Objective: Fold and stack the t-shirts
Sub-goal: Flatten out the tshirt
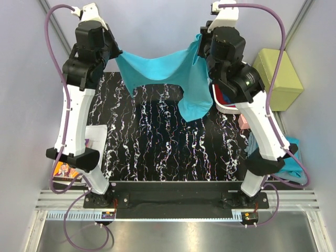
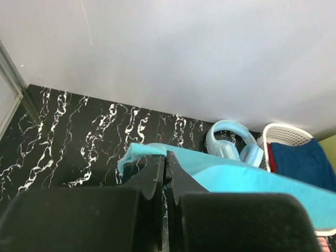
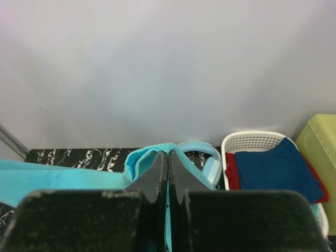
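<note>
At the far left of the bench point(image 1: 168, 152), beside the left arm's lower link, a white folded cloth point(image 1: 97, 135) lies flat. A printed card point(image 1: 65, 172) pokes out at the near-left corner. The left fingers point(image 2: 152, 176) are raised high over the back-left part of the bench and are pressed together on one corner of the turquoise t-shirt point(image 1: 168, 68). In the left wrist view a small tuft of fabric curls out past their tips.

From there the t-shirt hangs in the air as a sagging band across the back of the bench. A longer flap drops down on its right side; whether the flap's lowest tip touches the marbled surface cannot be told. The right fingers point(image 3: 155, 176), at about the same height, are clamped on the other end, with a fold of fabric looping over their tips.

Beyond them, by the back wall, light blue headphones point(image 3: 202, 152) lie on the bench just beside a white basket point(image 3: 252, 140). The basket holds a navy garment point(image 3: 273, 168) over a red one point(image 3: 230, 176). Further right stands a yellow-green box point(image 1: 278, 79), and a blue cloth point(image 1: 291, 160) lies bunched beside the right arm's lower link.
</note>
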Action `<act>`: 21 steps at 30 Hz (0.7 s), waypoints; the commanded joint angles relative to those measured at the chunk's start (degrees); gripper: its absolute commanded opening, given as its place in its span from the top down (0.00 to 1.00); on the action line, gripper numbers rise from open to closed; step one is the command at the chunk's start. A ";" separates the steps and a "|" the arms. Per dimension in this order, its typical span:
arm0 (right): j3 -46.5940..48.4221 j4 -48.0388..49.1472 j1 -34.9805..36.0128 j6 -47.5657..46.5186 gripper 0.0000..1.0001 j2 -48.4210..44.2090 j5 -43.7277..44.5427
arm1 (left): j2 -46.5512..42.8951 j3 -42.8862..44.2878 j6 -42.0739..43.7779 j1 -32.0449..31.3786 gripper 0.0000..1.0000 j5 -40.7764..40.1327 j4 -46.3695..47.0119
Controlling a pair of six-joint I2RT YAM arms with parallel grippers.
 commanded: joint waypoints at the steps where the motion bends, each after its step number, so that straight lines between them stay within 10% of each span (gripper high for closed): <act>1: -6.68 4.64 0.25 -4.00 1.00 -4.80 7.90 | -3.79 -3.78 0.14 -0.39 1.00 1.42 3.12; 15: -43.87 -2.29 -0.37 16.11 1.00 -20.17 3.25 | -24.52 -46.66 -4.07 -0.65 1.00 -4.38 7.60; 21: -47.48 -9.84 2.09 20.42 1.00 -24.14 3.34 | -31.48 -49.69 -4.87 -2.67 1.00 -7.55 2.86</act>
